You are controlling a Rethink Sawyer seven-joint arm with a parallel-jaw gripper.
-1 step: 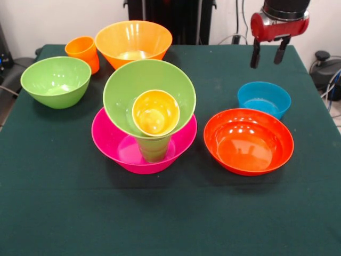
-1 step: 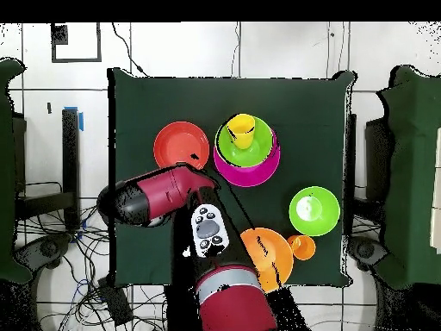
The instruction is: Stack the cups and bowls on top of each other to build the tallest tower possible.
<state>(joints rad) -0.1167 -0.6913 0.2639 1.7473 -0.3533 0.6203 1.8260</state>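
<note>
Overall, we judge the glossy translucent blue plastic bowl (image 1: 264, 98) light, stiff and slippery, best pinched at its rim by the gripper (image 1: 268, 54), whose fingers hang parted and empty.

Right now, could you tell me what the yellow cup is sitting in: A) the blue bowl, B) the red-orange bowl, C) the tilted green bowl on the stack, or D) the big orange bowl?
C: the yellow cup rests inside the tilted green bowl above the pink bowl.
</note>
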